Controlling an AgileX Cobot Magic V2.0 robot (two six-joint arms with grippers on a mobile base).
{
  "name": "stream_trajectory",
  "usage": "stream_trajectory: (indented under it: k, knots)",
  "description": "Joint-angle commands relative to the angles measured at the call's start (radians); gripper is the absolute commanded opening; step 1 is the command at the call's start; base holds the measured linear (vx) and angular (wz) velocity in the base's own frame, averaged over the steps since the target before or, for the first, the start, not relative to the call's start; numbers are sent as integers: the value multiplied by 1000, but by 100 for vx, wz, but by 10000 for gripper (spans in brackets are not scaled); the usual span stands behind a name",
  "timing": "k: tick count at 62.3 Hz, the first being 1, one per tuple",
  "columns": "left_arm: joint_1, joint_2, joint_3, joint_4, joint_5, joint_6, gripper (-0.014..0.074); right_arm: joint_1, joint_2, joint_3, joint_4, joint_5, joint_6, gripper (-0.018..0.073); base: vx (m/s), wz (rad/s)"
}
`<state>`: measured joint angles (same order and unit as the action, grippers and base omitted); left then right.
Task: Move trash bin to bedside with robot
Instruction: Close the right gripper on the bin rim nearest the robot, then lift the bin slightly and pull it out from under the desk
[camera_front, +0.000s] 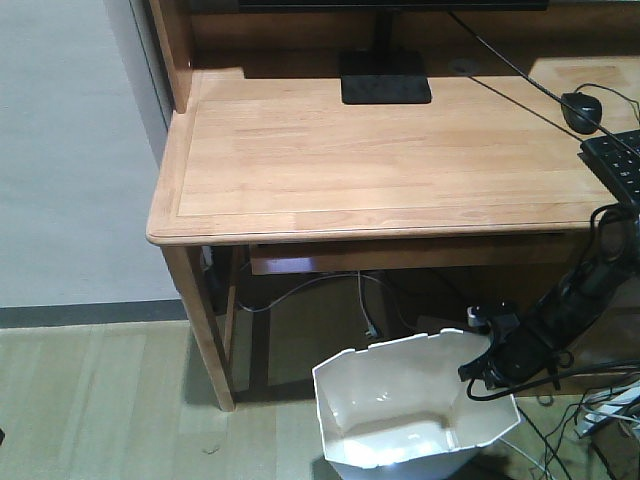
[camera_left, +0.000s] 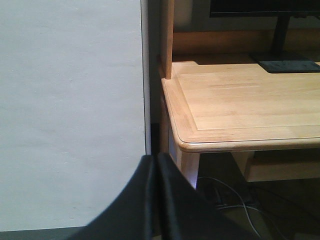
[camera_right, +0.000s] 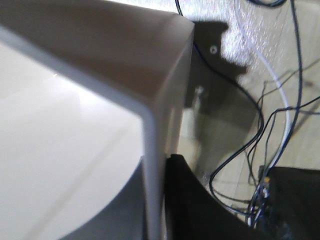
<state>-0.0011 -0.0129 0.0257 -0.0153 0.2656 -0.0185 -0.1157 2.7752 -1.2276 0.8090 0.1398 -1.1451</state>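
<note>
My right gripper is clamped on the thin rim of the trash bin, held off the floor below the worktop's front edge; it looks light, flexible and slick, so a stiffer rim corner seems the safest hold.

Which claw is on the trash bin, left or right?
The right claw, clamped over the rim of the white trash bin; the left claw is shut on nothing, pointing toward the desk corner.
</note>
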Motion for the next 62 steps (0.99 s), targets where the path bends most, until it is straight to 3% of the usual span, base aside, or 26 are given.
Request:
stream_trajectory:
  k: [1,18,36,50,62]
  knots:
    - [-3,-14,19,-3,-69,-4,-6,-3,-161,46,151,147,-113,-6,0,0]
    - [-3,-14,19,-3,-69,-4,-6,-3,-364,205,415,220,-373,-6,0,0]
    - [-3,-14,19,-3,-69,-4,-6,-3,-542,403,532,291,-518,-6,0,0]
    - [-3,-14,19,-3,-69,-4,-6,-3,-657,531,565,379,-563,-6,0,0]
    - [-3,-14,19,-3,-69,-4,-6,-3,-697,577,663,390,-569,-6,0,0]
